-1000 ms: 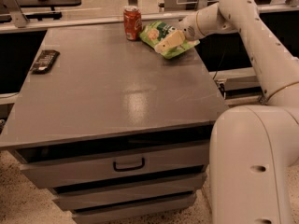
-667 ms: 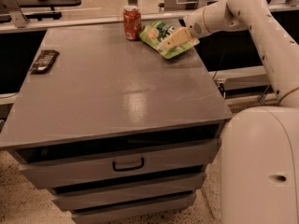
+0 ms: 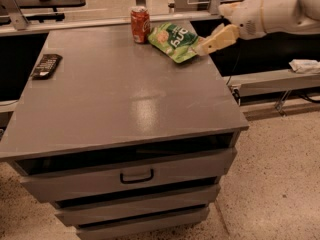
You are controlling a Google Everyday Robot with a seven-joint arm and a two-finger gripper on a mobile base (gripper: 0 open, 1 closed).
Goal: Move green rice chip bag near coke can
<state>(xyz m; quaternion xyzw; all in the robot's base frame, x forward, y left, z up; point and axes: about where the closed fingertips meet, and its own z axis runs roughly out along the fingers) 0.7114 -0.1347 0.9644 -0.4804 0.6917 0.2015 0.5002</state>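
The green rice chip bag (image 3: 174, 41) lies flat at the far right of the grey cabinet top (image 3: 125, 104). Its left end is right beside the red coke can (image 3: 140, 24), which stands upright at the back edge. My gripper (image 3: 210, 29) is just right of the bag, past the cabinet's right edge. It is open and empty. Its lower finger (image 3: 216, 39) reaches the bag's right edge, and I cannot tell whether it touches it.
A dark remote-like object (image 3: 46, 65) lies near the top's left edge. Drawers with a handle (image 3: 136, 176) fill the cabinet front. A white cloth (image 3: 305, 65) lies on a low shelf at the right. Rails and other tables stand behind.
My gripper has moved up off the bag and drawn back to the right. The bag now lies flat beside the can. The view is unchanged.
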